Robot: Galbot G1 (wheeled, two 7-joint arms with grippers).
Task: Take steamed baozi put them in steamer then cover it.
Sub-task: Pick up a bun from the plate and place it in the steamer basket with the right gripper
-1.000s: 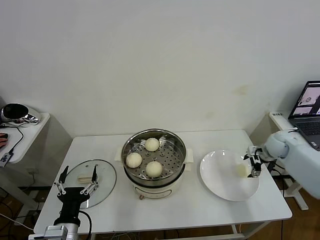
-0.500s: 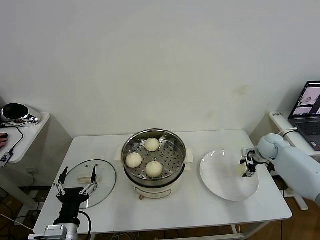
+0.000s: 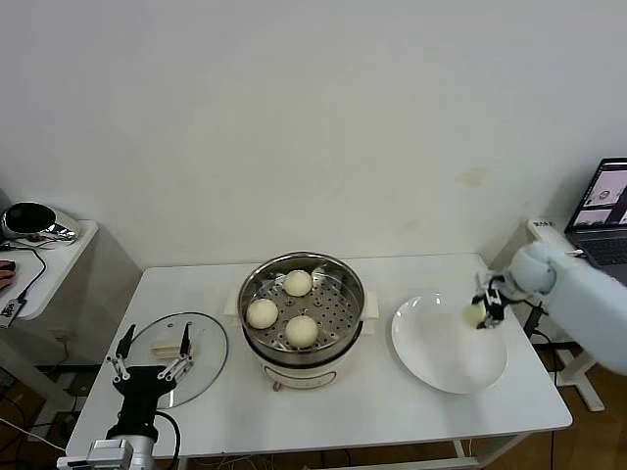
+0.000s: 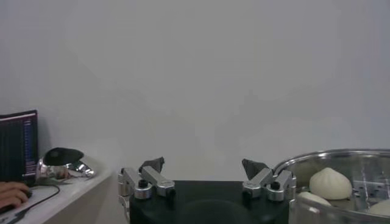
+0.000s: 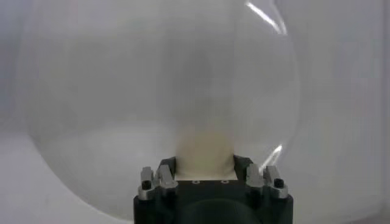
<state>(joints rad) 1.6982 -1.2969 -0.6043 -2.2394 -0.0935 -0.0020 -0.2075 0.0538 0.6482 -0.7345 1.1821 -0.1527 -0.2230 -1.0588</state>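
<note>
You have three buns (image 3: 284, 310) sitting on the holed tray of the steamer (image 3: 345, 279), which stands at the middle of the table (image 3: 392, 411). The fourth bun (image 3: 475, 313) is pinched between the jaws of the right gripper (image 3: 483, 309), lifted just above the far right rim of the white plate (image 3: 446, 367) near the table's right edge. It has yet to go into the pot. The glass lid (image 3: 206, 338) lies flat by the table's left edge, so covering is also left. Your left gripper (image 3: 150, 360) hangs with jaws spread wide and empty at the near edge of the lid. Around you are a plain white wall, a side shelf to the left and a laptop (image 3: 605, 211) to the right.
</note>
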